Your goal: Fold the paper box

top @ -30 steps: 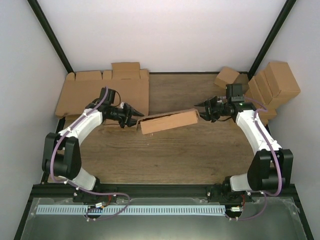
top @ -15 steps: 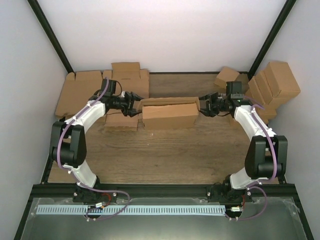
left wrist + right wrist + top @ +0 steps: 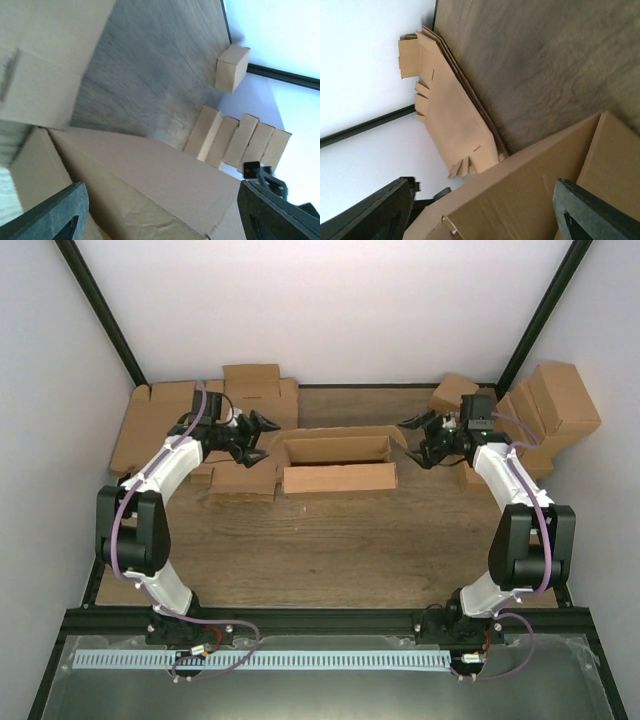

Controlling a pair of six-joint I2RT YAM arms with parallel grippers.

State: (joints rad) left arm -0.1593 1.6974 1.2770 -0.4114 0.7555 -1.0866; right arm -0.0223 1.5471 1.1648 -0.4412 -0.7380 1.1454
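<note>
Top external view: the paper box [image 3: 338, 462] sits on the table [image 3: 330, 550], toward the far edge, with its walls up and its top open.
Left gripper [image 3: 258, 437]: jaws spread, just beside the box's left end, holding nothing.
Right gripper [image 3: 415, 443]: jaws spread, just beside the right end, empty.
Step in hand: probably the tray is formed and the lid is not yet closed.
Next move: you would need to find the lid flap and fold it over squarely, keeping both ends level.

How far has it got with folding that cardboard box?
Done: the paper box stands as a tray, walls up. In hand: nothing; the left gripper and right gripper are open at its ends. Left: the top is open, so closing it probably remains.
</note>
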